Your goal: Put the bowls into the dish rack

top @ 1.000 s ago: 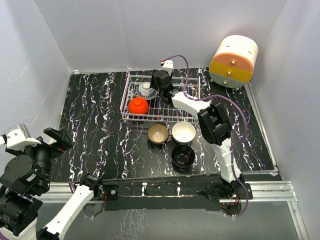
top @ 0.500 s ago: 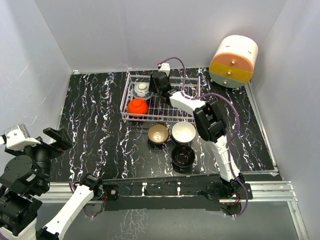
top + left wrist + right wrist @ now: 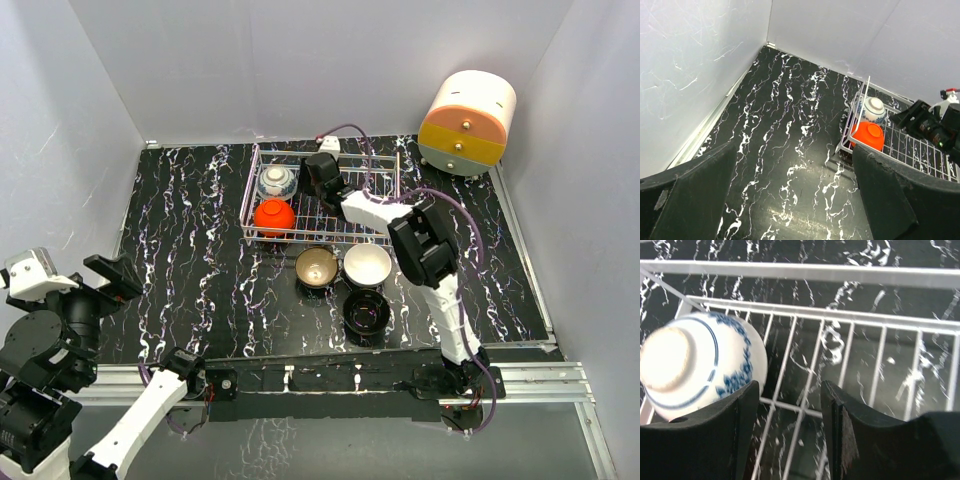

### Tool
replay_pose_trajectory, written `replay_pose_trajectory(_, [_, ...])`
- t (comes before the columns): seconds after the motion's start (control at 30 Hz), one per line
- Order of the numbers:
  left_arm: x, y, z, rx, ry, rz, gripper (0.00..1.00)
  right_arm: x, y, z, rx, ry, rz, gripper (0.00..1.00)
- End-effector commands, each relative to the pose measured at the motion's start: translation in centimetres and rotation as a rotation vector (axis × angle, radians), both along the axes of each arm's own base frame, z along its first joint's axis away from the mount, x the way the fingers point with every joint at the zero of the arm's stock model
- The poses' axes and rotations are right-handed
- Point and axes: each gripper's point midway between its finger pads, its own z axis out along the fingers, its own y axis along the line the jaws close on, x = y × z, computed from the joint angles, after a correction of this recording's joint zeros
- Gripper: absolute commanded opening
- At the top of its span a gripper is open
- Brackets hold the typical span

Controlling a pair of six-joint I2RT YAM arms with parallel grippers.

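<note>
- Surface [image 3: 190, 250]: black marbled; carries the dish rack at its far middle.
- Dish rack [image 3: 318, 228]: white wire, 2 bowls upturned at its left end.
- Right gripper [image 3: 790, 387]: low over the rack floor, fingers half spread, nothing between them. My judgement: lift straight up, clear of wires and rim, before reaching on.
- Left gripper [image 3: 794, 147]: spread wide, near left, holding nothing.
- Blue-and-white bowl [image 3: 690, 365]: far-left corner, just beside my right gripper.
- Red bowl [image 3: 274, 216]: near-left corner.
- Tan bowl [image 3: 316, 266], white bowl [image 3: 367, 264], black bowl [image 3: 366, 310]: 3 upright before the rack, unloaded.
</note>
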Motion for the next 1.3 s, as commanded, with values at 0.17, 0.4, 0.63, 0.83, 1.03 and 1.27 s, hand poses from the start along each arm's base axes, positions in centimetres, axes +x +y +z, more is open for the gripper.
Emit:
replay_pose_trajectory(0.17, [1.5, -2.1, 0.8, -0.009, 0.016, -0.087, 0.97, -6.0, -3.5, 17.3, 0.127, -0.248, 0.015, 0.73])
replay_pose_trajectory(0.4, [4.0, -4.9, -2.2, -0.01, 0.133, -0.177, 0.97, -16.4, -5.8, 16.6, -0.019, -0.121, 0.129, 0.82])
replay_pose_trajectory(0.63, [5.2, -6.5, -2.8, -0.055, 0.117, -0.225, 0.97, -29.4, -4.4, 12.1, -0.13, 0.004, 0.389, 0.8])
replay_pose_trajectory(0.83, [4.9, -6.4, -2.9, -0.073, 0.117, -0.219, 0.97, -34.3, -1.4, 9.6, -0.234, 0.019, 0.52, 0.76])
replay_pose_trajectory(1.03, [3.9, -5.6, -2.9, -0.073, 0.117, -0.195, 0.97, -33.5, 0.9, 5.3, -0.332, 0.039, 0.561, 0.72])
replay_pose_trajectory(1.27, [2.8, -4.2, -2.6, -0.063, 0.11, -0.147, 0.97, -31.9, 2.7, 1.4, -0.453, 0.058, 0.579, 0.65])
